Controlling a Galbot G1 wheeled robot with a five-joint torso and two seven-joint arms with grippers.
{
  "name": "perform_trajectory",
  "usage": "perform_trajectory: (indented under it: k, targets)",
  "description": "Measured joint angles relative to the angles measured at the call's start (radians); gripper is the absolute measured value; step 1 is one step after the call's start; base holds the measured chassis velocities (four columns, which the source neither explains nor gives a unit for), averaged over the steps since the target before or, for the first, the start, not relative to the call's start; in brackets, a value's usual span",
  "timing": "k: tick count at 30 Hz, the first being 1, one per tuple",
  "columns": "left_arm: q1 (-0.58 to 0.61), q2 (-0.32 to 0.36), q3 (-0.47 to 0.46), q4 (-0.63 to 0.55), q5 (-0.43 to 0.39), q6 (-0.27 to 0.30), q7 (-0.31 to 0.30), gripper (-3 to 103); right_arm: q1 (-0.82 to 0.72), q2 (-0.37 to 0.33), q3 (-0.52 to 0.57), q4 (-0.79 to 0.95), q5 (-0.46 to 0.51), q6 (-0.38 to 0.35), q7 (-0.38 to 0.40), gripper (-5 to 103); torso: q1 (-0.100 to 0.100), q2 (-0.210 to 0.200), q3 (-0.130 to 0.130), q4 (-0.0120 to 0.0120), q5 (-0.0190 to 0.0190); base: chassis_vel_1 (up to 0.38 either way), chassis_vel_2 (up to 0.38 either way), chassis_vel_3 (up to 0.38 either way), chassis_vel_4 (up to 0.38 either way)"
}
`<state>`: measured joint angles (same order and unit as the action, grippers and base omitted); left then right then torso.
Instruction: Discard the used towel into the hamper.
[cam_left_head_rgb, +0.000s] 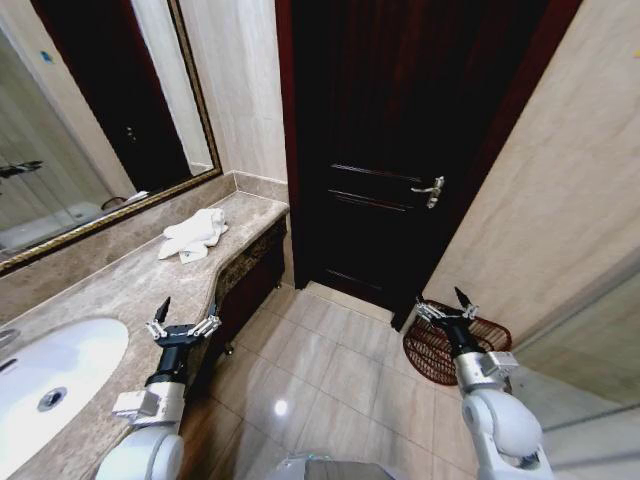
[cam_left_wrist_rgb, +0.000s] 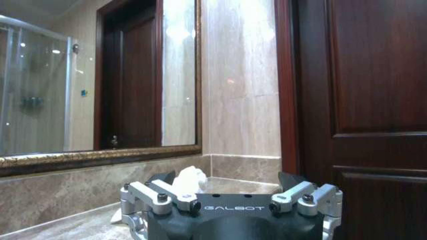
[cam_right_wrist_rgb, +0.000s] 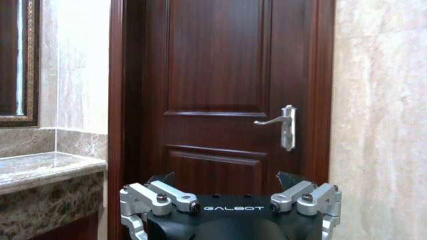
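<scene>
The used towel (cam_left_head_rgb: 195, 236) is white and lies crumpled on the marble counter (cam_left_head_rgb: 110, 290), near its far end below the mirror. My left gripper (cam_left_head_rgb: 188, 308) hovers open by the counter's front edge, well short of the towel, with nothing between its fingers. In the left wrist view the towel (cam_left_wrist_rgb: 190, 178) shows just beyond the open left gripper (cam_left_wrist_rgb: 227, 181). The hamper (cam_left_head_rgb: 432, 358), a dark red-brown wire basket, stands on the floor against the right wall. My right gripper (cam_left_head_rgb: 440, 298) is open and empty in front of it, partly covering it, and in the right wrist view the right gripper (cam_right_wrist_rgb: 225, 180) faces the door.
A white sink (cam_left_head_rgb: 50, 375) is set in the near end of the counter. A framed mirror (cam_left_head_rgb: 90, 110) hangs above it. A dark wooden door (cam_left_head_rgb: 400, 140) with a metal handle (cam_left_head_rgb: 430, 190) stands shut ahead. Tiled floor (cam_left_head_rgb: 320, 365) lies between counter and hamper.
</scene>
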<state>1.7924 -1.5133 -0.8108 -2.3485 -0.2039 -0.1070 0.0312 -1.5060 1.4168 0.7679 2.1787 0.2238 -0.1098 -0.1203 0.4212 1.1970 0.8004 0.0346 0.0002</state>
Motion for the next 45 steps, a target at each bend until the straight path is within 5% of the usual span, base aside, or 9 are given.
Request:
perform_trajectory:
  k: [45]
  targets:
    - [0.04, -0.012, -0.017, -0.025, -0.004, -0.042, -0.001, 100, -0.027, 0.01, 0.009, 0.049, 0.013, 0.002, 0.004, 100, 0.0, 0.0, 0.0, 0.0, -0.0001, -0.03, 0.098, 0.097, -0.03]
